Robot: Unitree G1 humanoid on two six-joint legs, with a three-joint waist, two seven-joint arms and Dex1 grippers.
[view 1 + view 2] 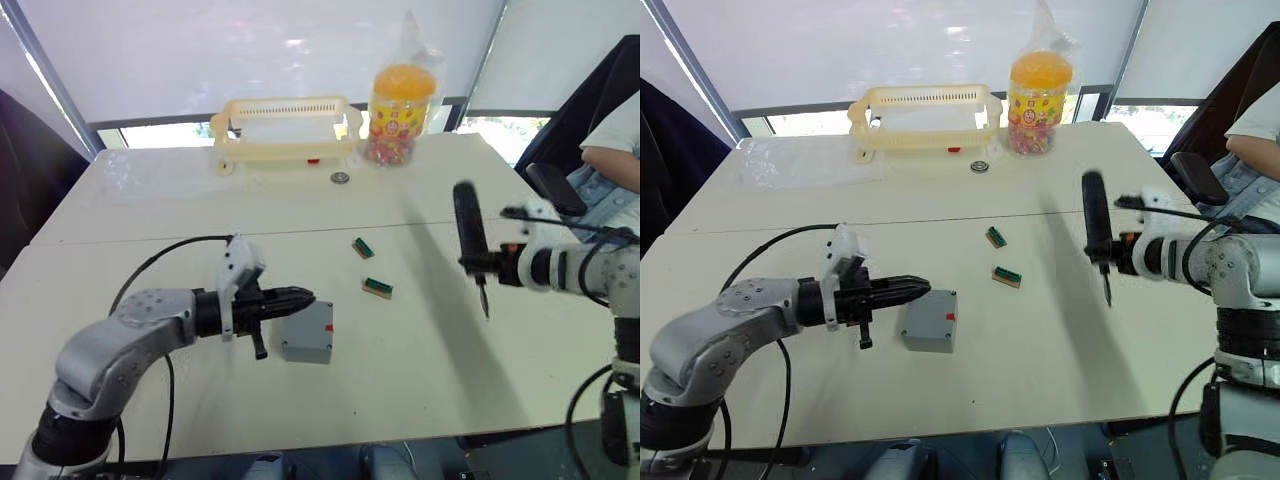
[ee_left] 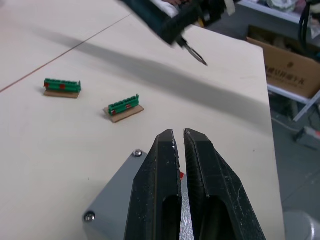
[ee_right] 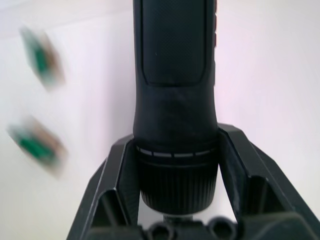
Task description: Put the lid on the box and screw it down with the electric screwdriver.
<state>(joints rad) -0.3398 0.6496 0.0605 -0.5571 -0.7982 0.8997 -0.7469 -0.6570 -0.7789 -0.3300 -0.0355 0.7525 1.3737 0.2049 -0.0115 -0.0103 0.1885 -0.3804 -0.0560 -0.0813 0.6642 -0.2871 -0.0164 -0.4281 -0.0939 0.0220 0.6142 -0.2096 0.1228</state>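
Lid seated on box [image 1: 308,333] mid-tabletop [image 1: 430,370], left tool [image 1: 297,296] (fingers together, empty) just above its near edge, right tool [image 1: 478,262] clamped on the screwdriver [image 1: 469,238], held upright well apart; next: bring bit onto a corner screw.

Your head stereo pair looks forward and down over table [image 1: 420,380] from above arms; both eyes share same scene, slightly offset. Your left wrist camera sits close behind left gripper [image 2: 180,145], facing along fingers over box [image 2: 112,200] toward electric screwdriver [image 2: 170,22]. Your right wrist camera looks very near along right gripper [image 3: 175,150], screwdriver body close in front.
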